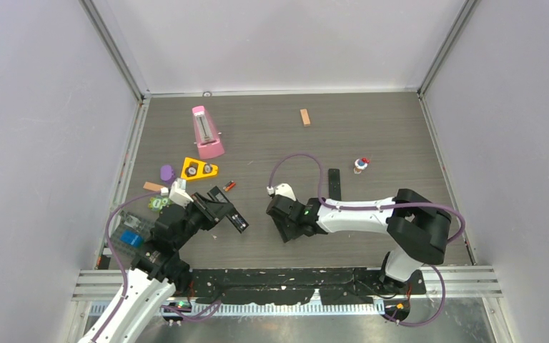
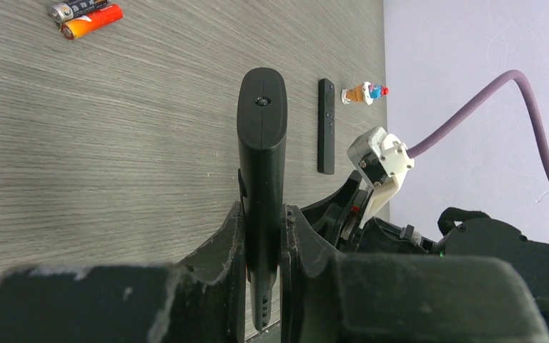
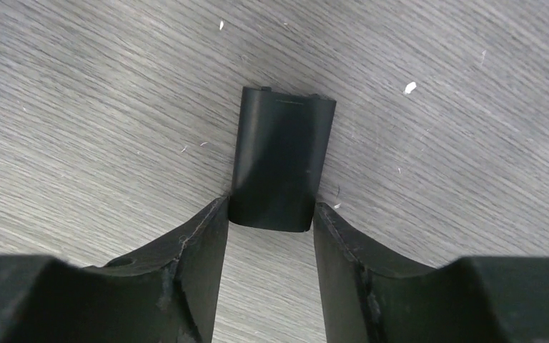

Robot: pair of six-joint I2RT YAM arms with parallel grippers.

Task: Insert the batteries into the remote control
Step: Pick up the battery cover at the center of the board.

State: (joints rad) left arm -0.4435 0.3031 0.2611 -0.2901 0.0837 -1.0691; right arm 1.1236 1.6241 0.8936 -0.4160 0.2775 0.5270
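table [image 1: 372, 128]: grey wood-grain, matte | walls [image 1: 286, 43]: plain pale, on three sides | posts [image 1: 114, 48]: metal, at both back corners | rail [image 1: 472, 280]: metal, near edge | light: even, soft

Remote [image 2: 261, 143]: its 6 o'clock end sticks out past left gripper [image 2: 263, 214]. Top view: batteries [image 1: 229, 185] small but countable.

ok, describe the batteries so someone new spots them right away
On the left half of the table, find the pink metronome, then the yellow triangular piece on its near side. Just right of that piece lie the batteries: two tiny cylinders side by side, one orange-red, one dark and silver. Nothing else nearby is cylindrical.
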